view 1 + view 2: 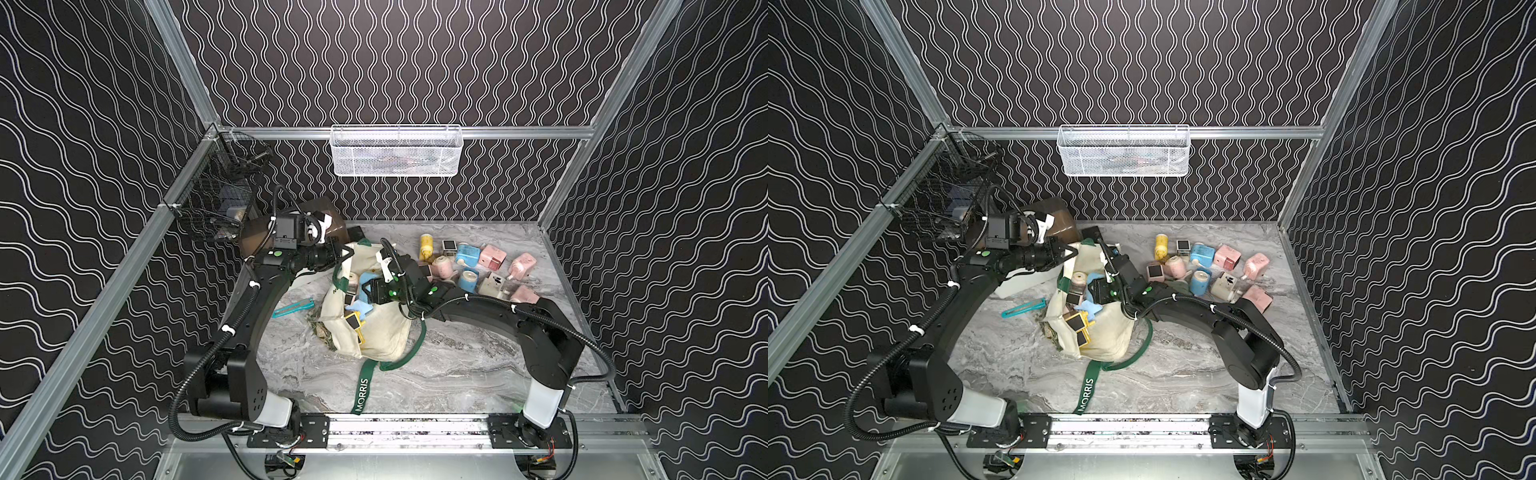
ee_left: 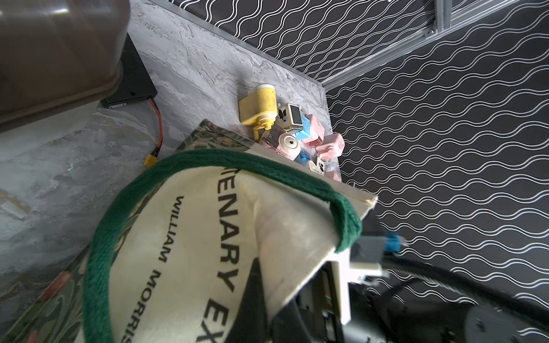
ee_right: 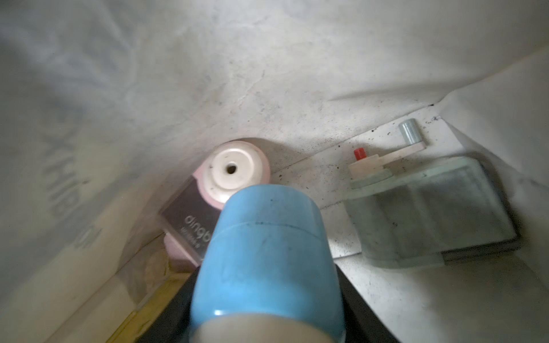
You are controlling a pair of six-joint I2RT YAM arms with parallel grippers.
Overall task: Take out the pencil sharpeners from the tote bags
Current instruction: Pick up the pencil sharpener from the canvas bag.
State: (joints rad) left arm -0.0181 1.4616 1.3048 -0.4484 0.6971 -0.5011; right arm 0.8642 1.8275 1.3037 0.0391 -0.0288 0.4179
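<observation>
Tote bag (image 1: pixel 382 332) lay mid-bench (image 1: pixel 457 374). Sharpener pile (image 1: pixel 490 266) sat on bench right of bag, toward rear. More sharpeners (image 1: pixel 353 291) lay inside bag mouth. Strip tool (image 1: pixel 293 308) lay left of bag; lidded box (image 1: pixel 318 208) stood behind-left.

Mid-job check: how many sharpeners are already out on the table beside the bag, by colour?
Yellow sharpener: 1
Blue sharpeners: 2
Pink sharpeners: 4
Cream sharpeners: 2
Total: 9
A greenish shape by the right arm is too hidden to count.
</observation>
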